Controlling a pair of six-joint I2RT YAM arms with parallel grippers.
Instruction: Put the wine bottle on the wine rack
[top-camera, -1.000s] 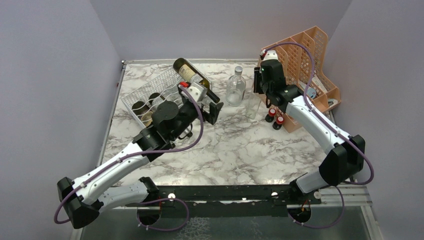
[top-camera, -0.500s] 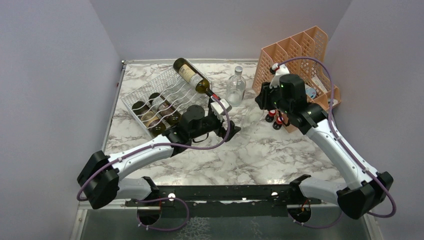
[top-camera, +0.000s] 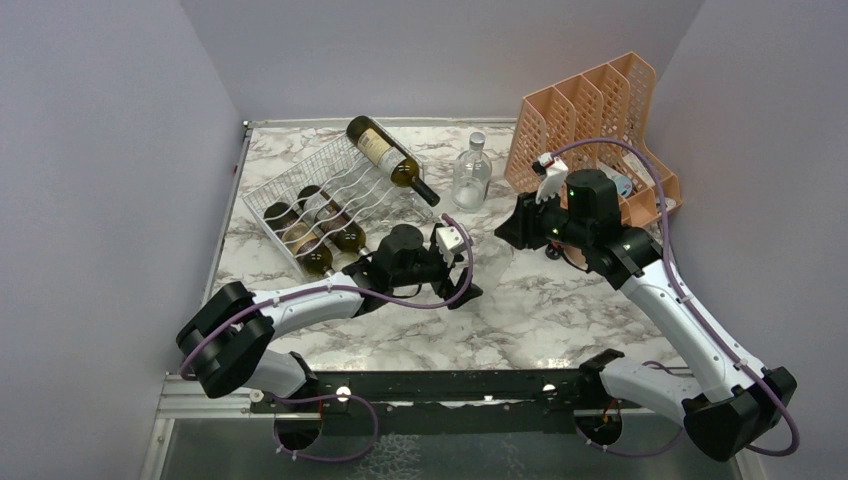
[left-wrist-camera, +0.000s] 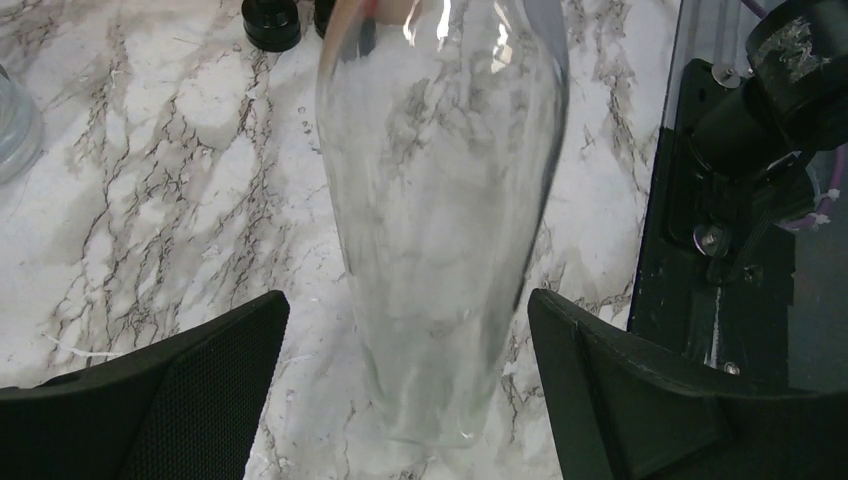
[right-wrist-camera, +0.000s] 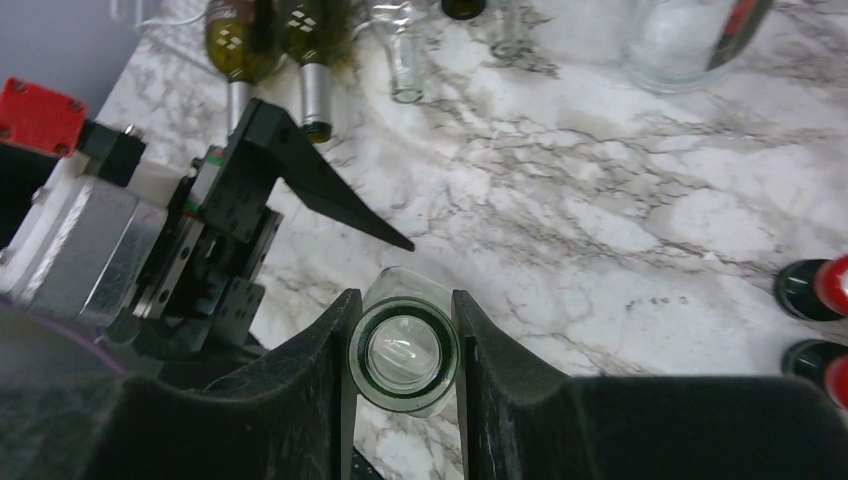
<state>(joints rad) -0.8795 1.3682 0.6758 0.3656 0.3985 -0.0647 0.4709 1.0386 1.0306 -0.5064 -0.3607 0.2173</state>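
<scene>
A clear glass wine bottle is held by its neck between the fingers of my right gripper, which is shut on it; I look down into its mouth. In the top view the right gripper is over the table's middle right. My left gripper is open, its fingers on either side of the bottle's glass body and apart from it. In the top view the left gripper is just left of the right one. The white wire wine rack stands at the back left.
The rack holds several dark bottles, and a green bottle lies across its top. An upright clear bottle stands behind the grippers. The peach file holder is at the back right, with small red-capped bottles by it.
My left arm has drawn away from the rack towards the table's middle. My right arm has come from the file holder towards the middle with the clear bottle, meeting the left gripper.
</scene>
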